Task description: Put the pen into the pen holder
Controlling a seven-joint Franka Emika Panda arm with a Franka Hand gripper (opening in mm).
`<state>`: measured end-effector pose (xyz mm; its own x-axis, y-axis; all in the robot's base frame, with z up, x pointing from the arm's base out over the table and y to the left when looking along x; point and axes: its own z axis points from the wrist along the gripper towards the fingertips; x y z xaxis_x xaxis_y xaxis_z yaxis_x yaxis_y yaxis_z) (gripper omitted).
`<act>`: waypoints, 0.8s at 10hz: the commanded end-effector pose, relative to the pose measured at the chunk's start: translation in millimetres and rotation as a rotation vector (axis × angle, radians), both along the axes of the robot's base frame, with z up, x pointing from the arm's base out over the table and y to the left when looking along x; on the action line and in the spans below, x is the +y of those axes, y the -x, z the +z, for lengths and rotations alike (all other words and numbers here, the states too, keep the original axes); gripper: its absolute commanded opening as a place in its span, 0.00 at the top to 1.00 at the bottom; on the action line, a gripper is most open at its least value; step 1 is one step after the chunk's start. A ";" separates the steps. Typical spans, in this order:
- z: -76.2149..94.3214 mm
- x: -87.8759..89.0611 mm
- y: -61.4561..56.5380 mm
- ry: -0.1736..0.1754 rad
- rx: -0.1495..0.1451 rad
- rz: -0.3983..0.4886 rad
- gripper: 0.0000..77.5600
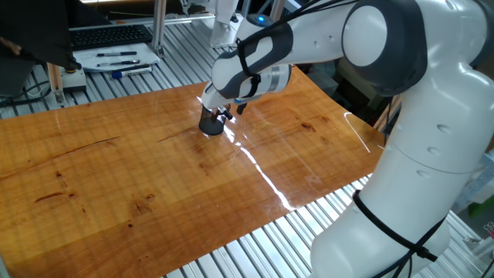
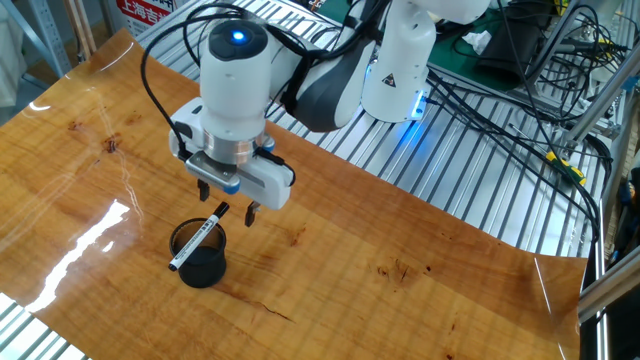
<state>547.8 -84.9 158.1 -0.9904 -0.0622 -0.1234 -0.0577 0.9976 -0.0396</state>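
Gripper [image 2: 227,202]: it hangs above the table, a little up and to the side of the pen holder; its two fingers [image 2: 251,213] stand apart and nothing is between them.
Pen [image 2: 197,238]: white with black print and a black cap, it lies at a slant across the top of the pen holder, the lower end out over the rim, the upper end out over the rim toward the gripper. Whether the tip touches a finger I cannot tell.
Pen holder [image 2: 200,257]: small black mesh cup, upright on the wooden table [image 2: 400,290], near the glare stripe on the wood.
Same things from the other side: pen holder [image 1: 211,124] is just under the gripper [image 1: 235,106], partly covered by it; the pen is too small to follow.
Background: tray with pens [image 1: 116,59] behind the table.
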 end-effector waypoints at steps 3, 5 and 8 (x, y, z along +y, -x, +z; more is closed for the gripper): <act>-6.3 1.4 -0.6 0.000 -0.021 0.004 0.00; -6.4 1.4 -0.6 0.000 -0.025 0.002 0.00; -6.6 1.4 -0.3 0.001 -0.032 0.001 0.00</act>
<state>547.3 -83.4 150.4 -0.9868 -0.0640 -0.1488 -0.0585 0.9974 -0.0415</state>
